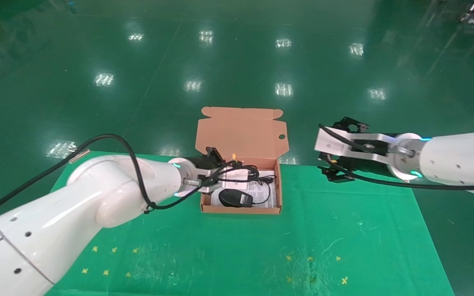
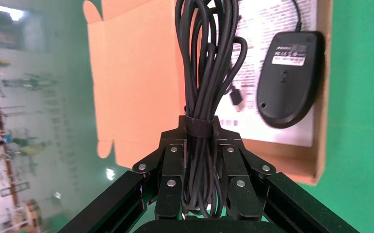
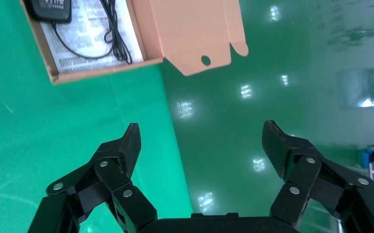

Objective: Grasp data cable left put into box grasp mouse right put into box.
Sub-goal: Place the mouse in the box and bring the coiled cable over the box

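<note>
The salmon-orange box [image 1: 240, 209] stands open at the table's far middle, with its tabbed lid [image 1: 241, 131] upright behind it. The black mouse [image 1: 235, 198] lies upside down inside, white label up. My left gripper [image 1: 225, 166] hangs over the box's left part, shut on the data cable [image 1: 245, 169]. In the left wrist view the gripper [image 2: 198, 128] clamps the cable bundle [image 2: 206, 73] at its strap, and the loops hang over the box [image 2: 291, 160] beside the mouse [image 2: 287, 77]. My right gripper [image 1: 335, 164] is open and empty to the right of the box, as its wrist view [image 3: 202, 141] shows.
A white printed sheet [image 1: 261, 191] lines the box floor under the mouse. The green mat [image 1: 303, 246] covers the table, with yellow cross marks near the front. The right gripper sits at the mat's far edge, over the glossy green floor [image 3: 252, 87].
</note>
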